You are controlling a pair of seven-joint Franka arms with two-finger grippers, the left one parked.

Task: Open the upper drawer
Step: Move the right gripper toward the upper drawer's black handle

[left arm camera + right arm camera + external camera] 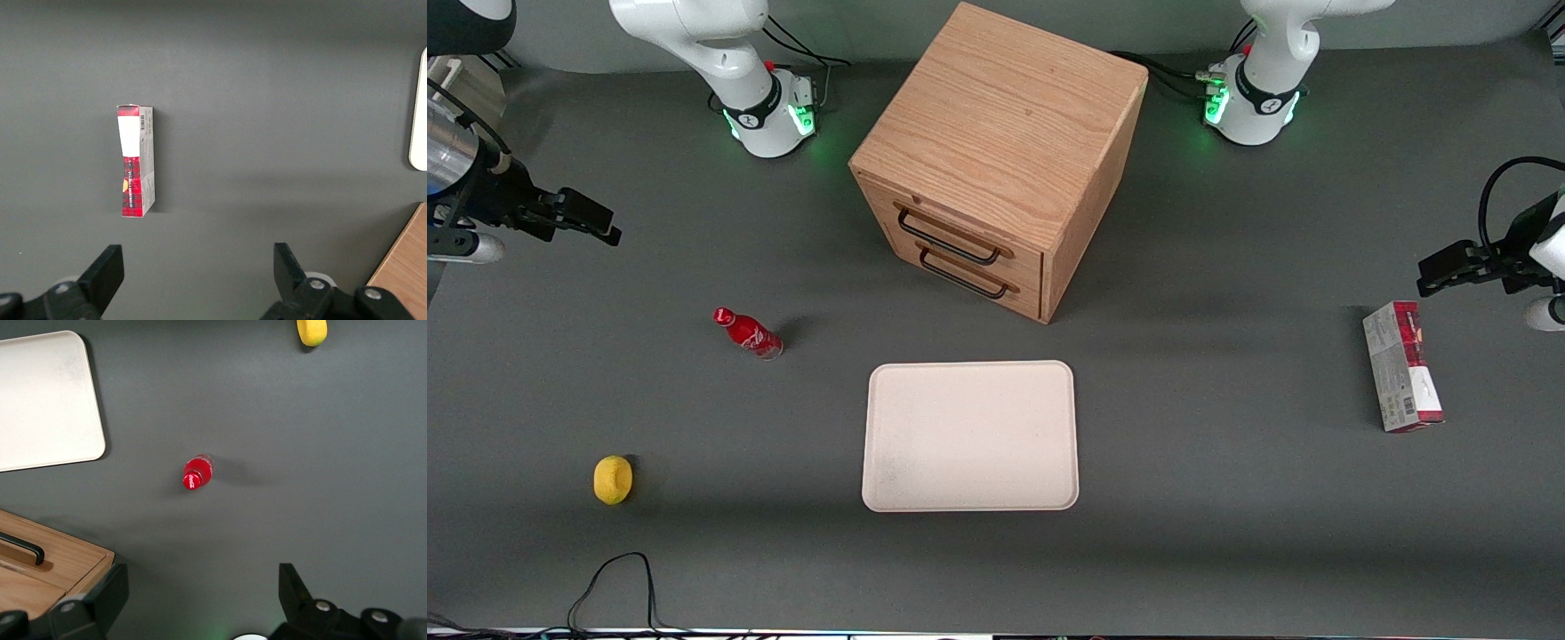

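Observation:
The oak cabinet (1005, 124) stands mid-table, its front turned toward the front camera and partly toward the working arm's end. The upper drawer (969, 229) is shut flush, with its thin black wire handle (947, 240) above the matching lower drawer (974, 283). My right gripper (596, 224) hovers open and empty above the table, toward the working arm's end and well apart from the cabinet. In the right wrist view the gripper (203, 587) has its fingers spread wide, and a cabinet corner (67, 563) with a black handle (23, 547) shows beside one finger.
A red bottle (747, 332) (197, 473) stands on the table below the gripper. A yellow object (613, 479) (311, 331) lies nearer the front camera. A cream tray (970, 436) (47, 400) lies in front of the cabinet. A red-and-white box (1400, 366) (136, 160) lies toward the parked arm's end.

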